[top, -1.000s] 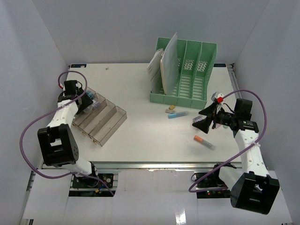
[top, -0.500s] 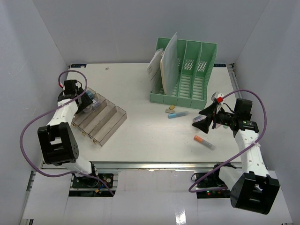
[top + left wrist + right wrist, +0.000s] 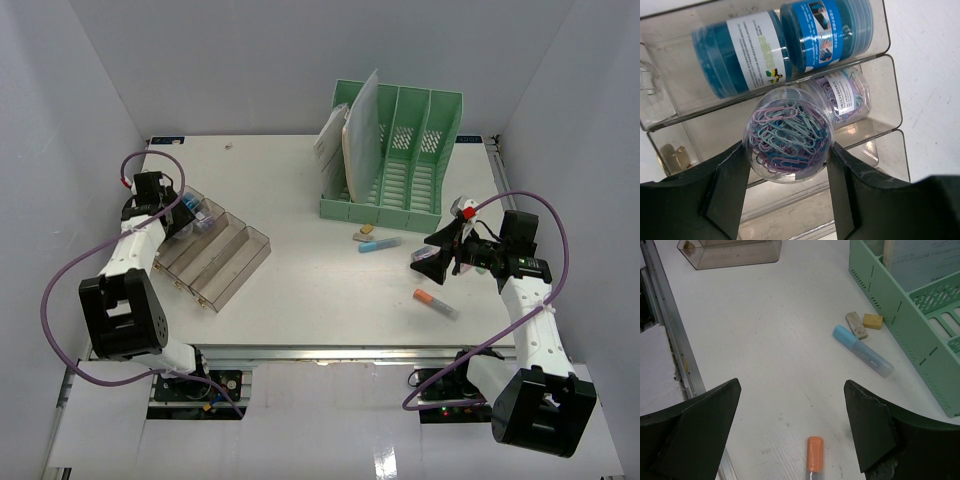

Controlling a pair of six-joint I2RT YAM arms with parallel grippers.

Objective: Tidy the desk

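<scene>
left tool: clamped on clip tub
clip tub: hanging straight over tray, above the slot with second clip tub lying in it
tray: far left of desk
desk: white, under both arms, near rail back to far wall
right tool: wide open, empty, hovering on the right
orange marker: just near side of right tool, long axis crossways to the way the fingers close, way closer to right arm
next, guessing: straight drop for the tub, no sideways shuffle
</scene>
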